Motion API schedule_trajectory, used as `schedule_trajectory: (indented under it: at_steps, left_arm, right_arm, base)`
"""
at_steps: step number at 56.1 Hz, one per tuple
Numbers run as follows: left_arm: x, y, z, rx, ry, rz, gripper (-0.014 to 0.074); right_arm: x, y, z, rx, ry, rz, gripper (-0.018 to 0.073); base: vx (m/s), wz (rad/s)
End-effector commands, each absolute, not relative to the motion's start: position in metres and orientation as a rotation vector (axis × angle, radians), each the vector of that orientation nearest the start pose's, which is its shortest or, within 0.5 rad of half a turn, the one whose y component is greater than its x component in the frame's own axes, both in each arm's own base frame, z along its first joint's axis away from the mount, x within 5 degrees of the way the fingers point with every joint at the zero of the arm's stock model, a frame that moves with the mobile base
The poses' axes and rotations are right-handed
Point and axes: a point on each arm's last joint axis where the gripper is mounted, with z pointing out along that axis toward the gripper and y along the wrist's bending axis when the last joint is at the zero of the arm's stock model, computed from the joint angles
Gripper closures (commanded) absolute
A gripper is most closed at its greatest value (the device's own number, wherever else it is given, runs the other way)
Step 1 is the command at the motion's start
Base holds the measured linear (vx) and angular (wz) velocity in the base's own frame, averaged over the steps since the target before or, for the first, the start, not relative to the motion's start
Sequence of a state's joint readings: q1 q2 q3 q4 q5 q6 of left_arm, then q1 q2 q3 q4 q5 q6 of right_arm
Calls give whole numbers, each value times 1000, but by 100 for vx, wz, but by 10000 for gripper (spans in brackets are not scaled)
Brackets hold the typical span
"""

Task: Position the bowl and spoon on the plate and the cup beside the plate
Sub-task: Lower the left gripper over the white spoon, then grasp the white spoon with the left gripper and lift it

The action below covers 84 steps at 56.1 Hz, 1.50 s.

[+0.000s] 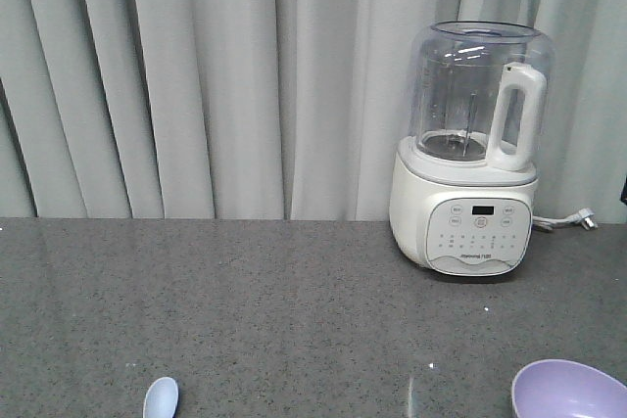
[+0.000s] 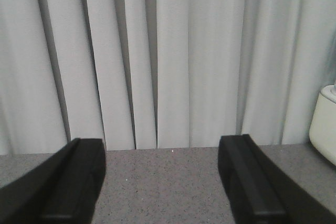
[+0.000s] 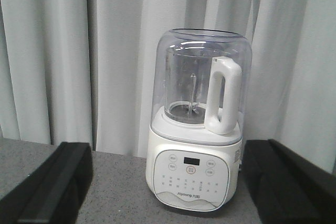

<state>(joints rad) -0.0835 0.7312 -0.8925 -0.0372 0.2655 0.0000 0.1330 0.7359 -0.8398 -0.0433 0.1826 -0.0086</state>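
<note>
Grey countertop (image 1: 294, 301) bears spoon (image 1: 161, 397) and bowl (image 1: 568, 391); left end effector (image 2: 161, 182) and right end effector (image 3: 169, 182) gape empty.

**Counter layout: positions as observed**

The counter (image 1: 245, 310) spans the full width of the front view, and a curtain (image 1: 196, 75) hangs directly behind its far edge. A blender (image 1: 470, 154) stands on the counter at the far right, close to the curtain. A power cord (image 1: 573, 221) lies on the counter just right of the blender's base. The spoon (image 1: 161, 397) lies at the near edge, left of centre. The bowl (image 1: 568, 391) sits at the near right, in front of the blender and well apart from the spoon.
</note>
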Motion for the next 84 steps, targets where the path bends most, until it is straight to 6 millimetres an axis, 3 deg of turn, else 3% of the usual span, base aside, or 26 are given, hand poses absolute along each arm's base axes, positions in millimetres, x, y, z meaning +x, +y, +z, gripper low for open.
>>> schedule_trajectory:
  at_steps: [1, 12, 20, 28, 50, 62, 84]
  left_arm:
    - [140, -13, 443, 27, 1443, -121, -19]
    - [140, -13, 442, 28, 1471, -122, 17]
    - [145, -15, 449, 40, 1606, -133, 21]
    - [170, -30, 449, 100, 1784, -206, 21]
    - [259, -100, 347, 242, 2364, -325, 21]
    - [274, -129, 308, 299, 2512, -327, 21]
    - [293, -136, 259, 270, 2700, -188, 21]
  right_arm:
    - [145, 19, 431, -146, 1434, 42, -100]
    - [145, 19, 431, -143, 1435, 46, -35]
    - [145, 19, 431, -143, 1435, 46, 22]
    - [145, 19, 431, -143, 1435, 46, 41]
    - [145, 19, 431, -143, 1436, 46, 41]
    - [146, 19, 430, -144, 1440, 45, 41]
    - [157, 20, 423, -148, 1480, 44, 41]
  base:
    - [0, 0]
    - [0, 0]
    - [0, 0]
    - [0, 0]
    - [0, 0]
    - [0, 0]
    - [0, 0]
